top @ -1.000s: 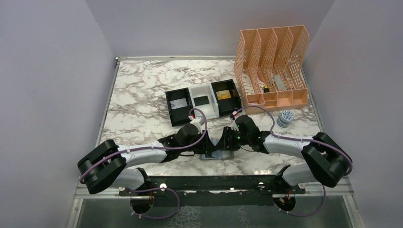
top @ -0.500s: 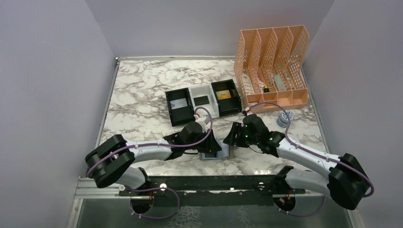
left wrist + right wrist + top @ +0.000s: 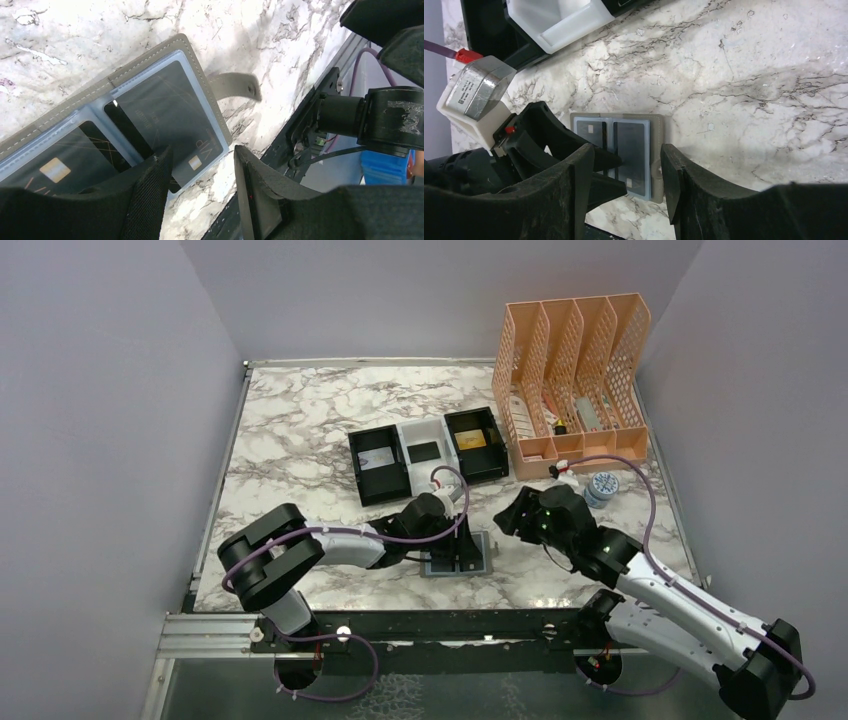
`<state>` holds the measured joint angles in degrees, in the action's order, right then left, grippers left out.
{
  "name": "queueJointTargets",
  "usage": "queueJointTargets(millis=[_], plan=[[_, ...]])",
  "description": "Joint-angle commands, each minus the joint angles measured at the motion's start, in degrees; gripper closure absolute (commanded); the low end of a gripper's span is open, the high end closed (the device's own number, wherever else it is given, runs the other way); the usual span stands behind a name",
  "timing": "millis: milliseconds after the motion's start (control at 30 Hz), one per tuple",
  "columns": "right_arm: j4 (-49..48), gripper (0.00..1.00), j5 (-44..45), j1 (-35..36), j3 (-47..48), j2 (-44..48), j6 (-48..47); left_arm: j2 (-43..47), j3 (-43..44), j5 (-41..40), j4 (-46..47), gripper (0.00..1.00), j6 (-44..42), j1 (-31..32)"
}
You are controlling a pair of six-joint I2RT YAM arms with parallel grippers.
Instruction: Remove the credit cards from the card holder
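- The card holder [image 3: 458, 556] is pictured lying open on the marble table [image 3: 300, 440], at 6 o'clock from the three-compartment tray [image 3: 425, 455] and close to the near edge.
- Two dark credit cards [image 3: 165, 112] are seen tucked inside its clear sleeves.
- The left gripper [image 3: 202, 157] is set low over the card holder, jaws spread and nothing gripped.
- The right gripper [image 3: 626, 150] is poised at its 2 o'clock, jaws likewise parted.
- With the card holder unpinned, sleeve and card could be pinched together and everything dragged toward 6 o'clock.
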<state>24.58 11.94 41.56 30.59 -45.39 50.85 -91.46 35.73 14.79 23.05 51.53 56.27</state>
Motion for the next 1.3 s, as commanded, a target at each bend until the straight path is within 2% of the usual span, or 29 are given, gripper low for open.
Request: queueJointTargets(millis=[0,233,333,533,600,833,900,1000,1100,1267], plan=[[0.29,0.47,-0.06,0.27,0.17,-0.03,-0.78,1.0,-0.33,0.66,2.62,0.48,-0.21,0.24],[-8.06,0.57,-15.1,0.27,-0.45,-6.23,-4.15,9.14,-4.84,-4.1,2.32,0.45,0.58,0.24],[-10.33,0.6,-19.02,0.27,-0.81,-9.21,-3.61,11.86,-7.23,-6.26,1.83,0.44,1.58,0.11],[-14.41,0.59,-24.17,0.27,-0.73,-14.09,-5.8,15.54,-9.96,-10.73,0.04,0.42,2.93,0.07],[-14.07,0.59,-24.87,0.27,-0.04,-16.36,-6.84,16.99,-10.47,-13.01,-1.29,0.37,3.21,0.0],[-18.98,0.58,-28.99,0.27,-1.2,-20.01,-10.21,24.77,-10.01,-24.52,-14.32,0.05,3.49,-0.28],[-19.44,0.58,-28.82,0.25,-1.26,-21.14,-10.37,27.36,-10.63,-26.1,-15.43,0.01,2.75,-0.52],[-15.54,0.59,-26.16,0.25,0.53,-24.73,-9.91,29.6,-10.9,-24.13,-15.07,0.01,1.0,-1.87],[-11.59,0.62,-23.89,0.27,1.02,-28.81,-9.75,28.8,-10.69,-18.71,-12.13,0.01,0.31,-3.79],[-13.85,0.65,-22.03,0.27,-3.26,-31.5,-8.23,23.0,-7.45,-10.35,-8.75,0.04,-1.97,-4.09]])
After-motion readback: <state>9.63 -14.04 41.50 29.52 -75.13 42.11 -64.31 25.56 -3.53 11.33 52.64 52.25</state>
